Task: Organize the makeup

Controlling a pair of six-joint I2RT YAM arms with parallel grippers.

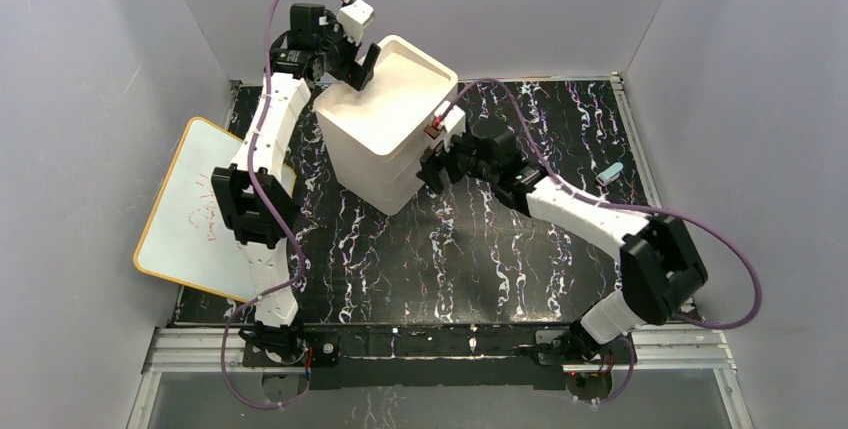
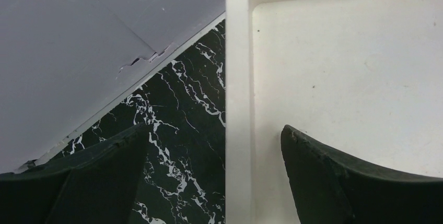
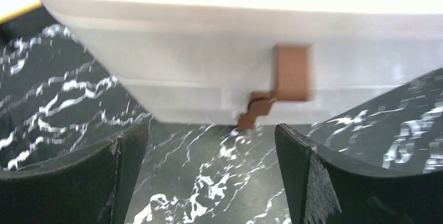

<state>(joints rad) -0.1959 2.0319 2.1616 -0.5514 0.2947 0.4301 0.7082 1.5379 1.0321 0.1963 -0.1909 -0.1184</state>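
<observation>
A white drawer box (image 1: 385, 149) stands on the black marbled table (image 1: 450, 259), a whiteboard (image 1: 195, 209) beside it.

The black marbled table (image 1: 420, 259) bears a white drawer box (image 1: 385, 139), a whiteboard (image 1: 195, 209) and a small pale object (image 1: 610, 173).

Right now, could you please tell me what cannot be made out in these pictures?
- Drawer contents: hidden inside the white drawer box, every view.
- Brown handles: blurred, right wrist view.
- Small pale object: too small to identify, top view.
- Whiteboard scribbles: too small to read, top view.
</observation>
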